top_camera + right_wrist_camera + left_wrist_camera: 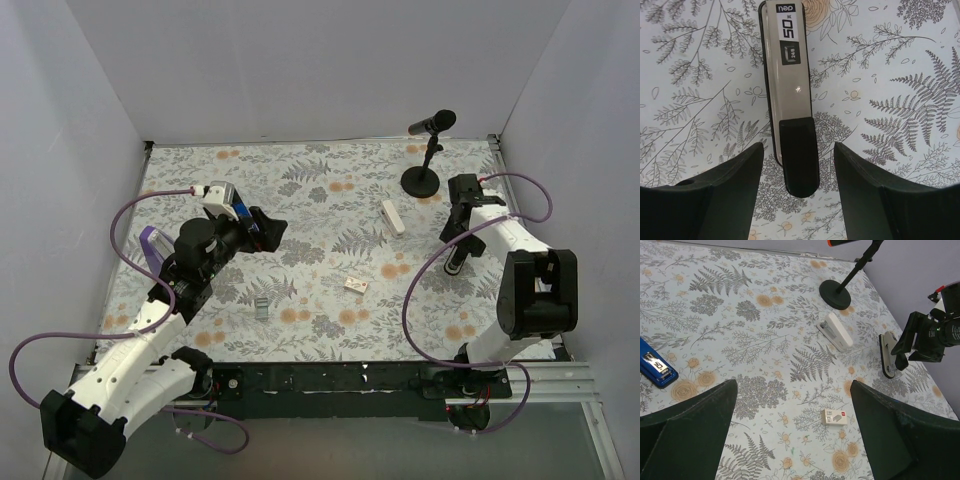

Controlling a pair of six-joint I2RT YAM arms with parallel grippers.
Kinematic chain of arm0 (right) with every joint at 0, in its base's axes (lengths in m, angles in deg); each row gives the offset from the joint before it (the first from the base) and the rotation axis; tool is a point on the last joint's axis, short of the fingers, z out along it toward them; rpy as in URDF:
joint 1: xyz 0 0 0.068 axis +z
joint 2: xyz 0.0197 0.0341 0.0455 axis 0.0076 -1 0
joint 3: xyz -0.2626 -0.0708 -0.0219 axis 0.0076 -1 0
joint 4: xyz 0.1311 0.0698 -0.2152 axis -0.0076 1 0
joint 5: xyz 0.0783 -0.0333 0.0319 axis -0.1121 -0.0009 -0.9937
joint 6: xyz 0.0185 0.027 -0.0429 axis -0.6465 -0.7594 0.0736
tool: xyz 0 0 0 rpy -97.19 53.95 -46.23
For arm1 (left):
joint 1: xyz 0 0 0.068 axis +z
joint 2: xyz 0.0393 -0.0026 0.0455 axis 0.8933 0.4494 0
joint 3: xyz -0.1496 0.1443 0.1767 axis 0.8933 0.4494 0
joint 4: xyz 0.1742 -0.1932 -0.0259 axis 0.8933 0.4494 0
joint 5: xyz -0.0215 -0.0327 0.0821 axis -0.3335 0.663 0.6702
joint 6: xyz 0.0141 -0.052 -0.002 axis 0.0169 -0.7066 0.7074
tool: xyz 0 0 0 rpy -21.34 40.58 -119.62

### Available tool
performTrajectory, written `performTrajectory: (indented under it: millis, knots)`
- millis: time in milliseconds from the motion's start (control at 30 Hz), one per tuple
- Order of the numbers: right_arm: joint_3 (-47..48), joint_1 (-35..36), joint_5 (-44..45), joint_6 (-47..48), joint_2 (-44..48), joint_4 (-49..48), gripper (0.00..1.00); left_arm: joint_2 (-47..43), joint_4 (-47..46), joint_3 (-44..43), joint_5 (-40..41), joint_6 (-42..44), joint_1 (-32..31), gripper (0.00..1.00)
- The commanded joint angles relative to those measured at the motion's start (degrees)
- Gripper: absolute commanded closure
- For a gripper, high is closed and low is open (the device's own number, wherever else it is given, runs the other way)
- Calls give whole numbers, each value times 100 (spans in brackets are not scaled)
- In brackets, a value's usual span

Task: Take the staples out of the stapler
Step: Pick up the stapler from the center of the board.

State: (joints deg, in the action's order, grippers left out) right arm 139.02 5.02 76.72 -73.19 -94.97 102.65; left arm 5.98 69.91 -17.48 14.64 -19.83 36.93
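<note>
stapler (789,85): lies flat on table (700,75), right side, near mic stand (836,294); grey top w/ "50" label, black rim, black end
R tool (797,150): open, not gripping; fingers (730,190) straddle the stapler's black end, gap showing each side, no contact seen
L tool (793,385): wide open, holds nothing, touches nothing, over table left of centre
blue object (657,367): on table near L tool, well apart from stapler
</note>
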Motion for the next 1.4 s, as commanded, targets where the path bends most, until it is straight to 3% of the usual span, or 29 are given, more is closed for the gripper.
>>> performTrajectory:
  millis: [0, 267, 367, 500, 600, 800, 967, 1200, 1367]
  knots:
    - [-157, -176, -121, 67, -58, -249, 35, -61, 29, -209, -204, 169, -26, 2]
    - [-263, -317, -270, 304, -172, -408, 43, -9, -7, -191, -20, 72, -17, 2]
    - [-342, -326, -314, 366, -111, -496, 54, -9, -15, -183, -38, 2, -26, 2]
    - [-324, -326, -568, 586, 99, -549, 83, -140, -199, -77, -81, -166, -26, 2]
    - [-193, -291, -813, 691, 398, -452, 99, -228, -200, -51, -126, -86, -105, 2]
    - [448, 375, -1280, 973, 1093, -101, 99, -168, -332, -59, -240, -77, -114, 2]
    - [520, 1193, -2184, 990, 1672, -415, 99, 281, 651, -587, 59, -1260, -105, 6]
    - [-156, 2678, -3687, 499, 2219, -2243, 99, 448, 196, -429, -1197, -2440, -114, 12]
    - [-648, 3286, -3829, -301, 2280, -3506, 99, 1027, 38, -613, -1769, -2565, -114, 30]
